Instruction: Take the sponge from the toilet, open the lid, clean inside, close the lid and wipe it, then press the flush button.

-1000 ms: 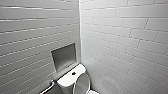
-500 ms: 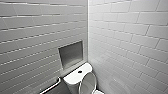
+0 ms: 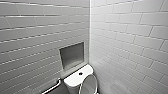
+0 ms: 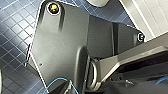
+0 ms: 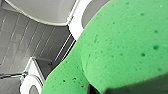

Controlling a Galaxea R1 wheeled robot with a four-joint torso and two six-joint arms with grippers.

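The green sponge [image 5: 120, 47] looms large in the right wrist view, pressed close against the camera, with my right gripper [image 5: 105, 90] shut on it. Beyond the sponge curves a white part of the toilet [image 5: 42, 10]. In the head view the toilet [image 3: 75, 81] stands in the corner at the lower middle, its tank top carrying a dark round flush button [image 3: 80, 73]. The oval lid [image 3: 88, 84] stands raised in front of the tank. My left gripper hangs open above the dark blue tiled floor [image 4: 15, 27].
White tiled walls meet in a corner behind the toilet. A grey recessed niche [image 3: 72, 55] sits in the left wall above the tank. A metal grab bar [image 3: 51, 87] runs along that wall to the toilet's left.
The whole head picture has shifted, so the camera turned; the toilet and niche now sit further right in it. Neither gripper's state changed.
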